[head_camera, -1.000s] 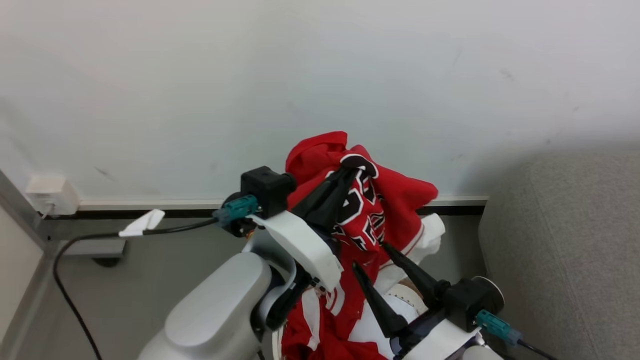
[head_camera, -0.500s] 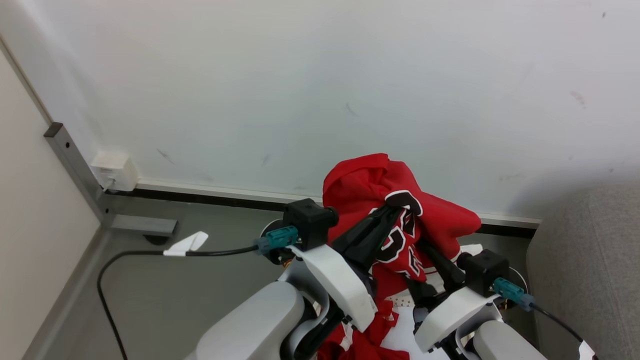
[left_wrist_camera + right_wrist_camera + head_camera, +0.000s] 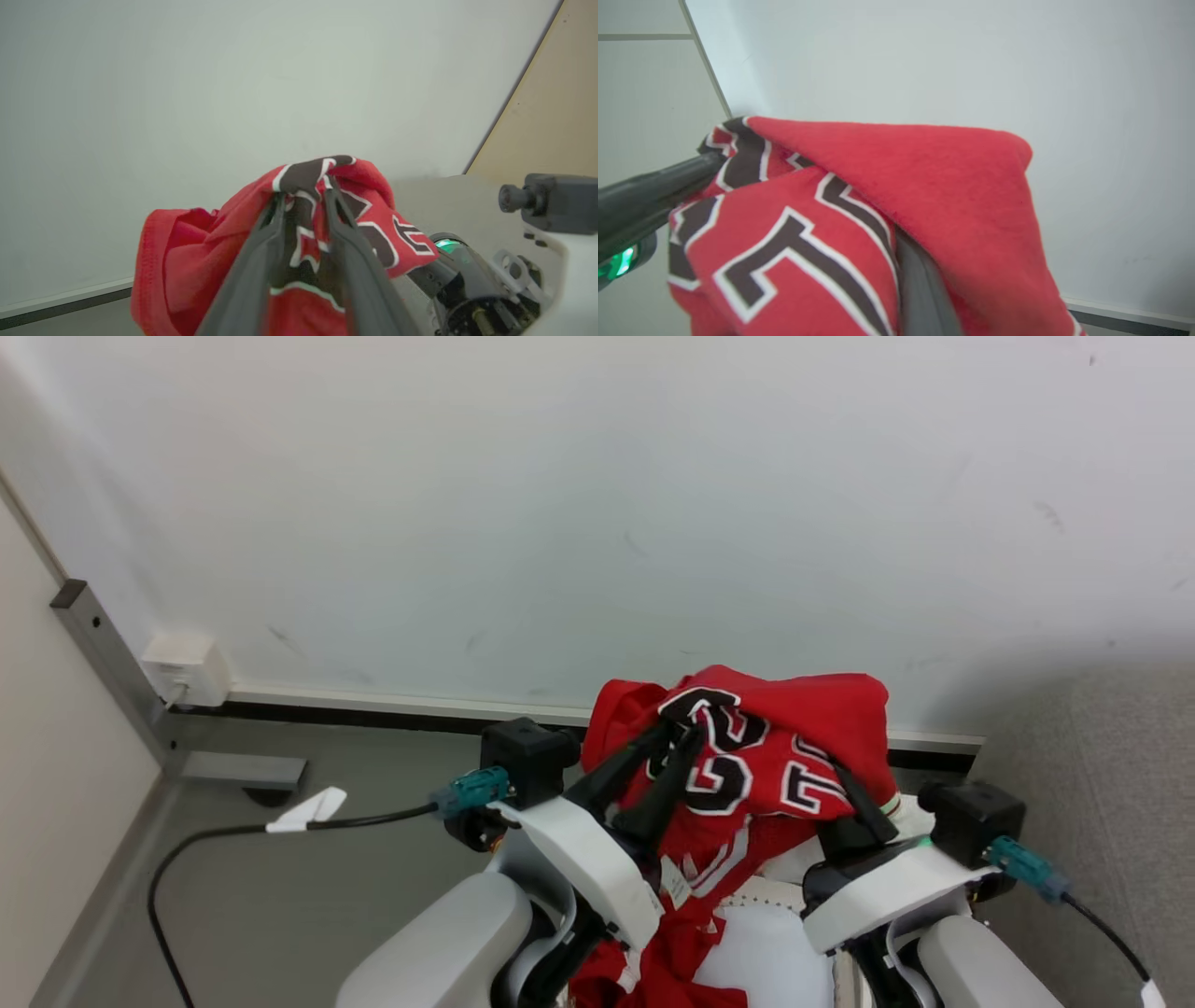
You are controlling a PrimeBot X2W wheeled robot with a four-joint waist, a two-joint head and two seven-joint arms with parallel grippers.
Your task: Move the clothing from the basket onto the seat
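Our right gripper (image 3: 854, 798) has clamped the shiny red numbered jersey (image 3: 775, 747), now aloft before the pale wall (image 3: 560, 476). We cannot tell whether the left gripper (image 3: 681, 733), fingers parted, grips it. Light, limp, slippery: we'd pinch bunched folds.

Your forearms are pale grey rounded shells: the left forearm (image 3: 434, 943) at seven o'clock of the head view, the right forearm (image 3: 980, 971) at five. Each wrist has a white curved plate (image 3: 583, 859) and a black boxy block (image 3: 523, 756) with a teal connector (image 3: 471, 791); from the left one runs a black cable (image 3: 383, 818) with a white tag (image 3: 303, 810). The left gripper (image 3: 680, 739) and right gripper (image 3: 851, 795) have long, dark, tapering fingers (image 3: 616, 771). A green light (image 3: 446, 244) glows at four o'clock in your left wrist view
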